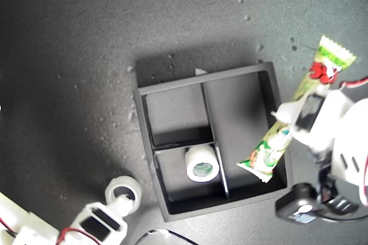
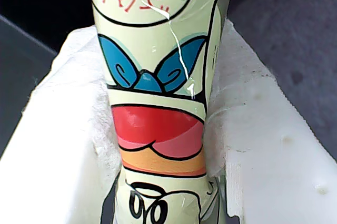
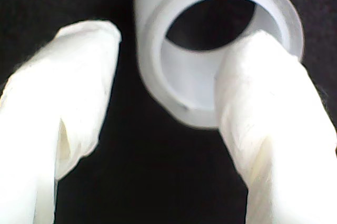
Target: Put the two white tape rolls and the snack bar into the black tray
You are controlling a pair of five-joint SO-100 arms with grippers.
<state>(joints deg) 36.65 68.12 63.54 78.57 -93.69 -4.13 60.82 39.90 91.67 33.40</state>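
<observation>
Exterior view: overhead, looking straight down on the dark table [image 1: 86,26], far enough to take in the whole black tray [image 1: 270,81] plus both arms at the frame's lower edge and right side. First wrist view: very close, looking along its jaws at the snack bar [image 2: 158,103]; shares that bar w/ exterior view [image 1: 287,124]. Second wrist view: also v. close, blurred, facing a white tape roll [image 3: 158,50]; same roll sits at exterior view's lower left [image 1: 123,190].

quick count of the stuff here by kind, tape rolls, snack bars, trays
white tape rolls: 2, one in the tray, one outside at my second gripper
snack bar: 1
black tray: 1
total: 4
</observation>
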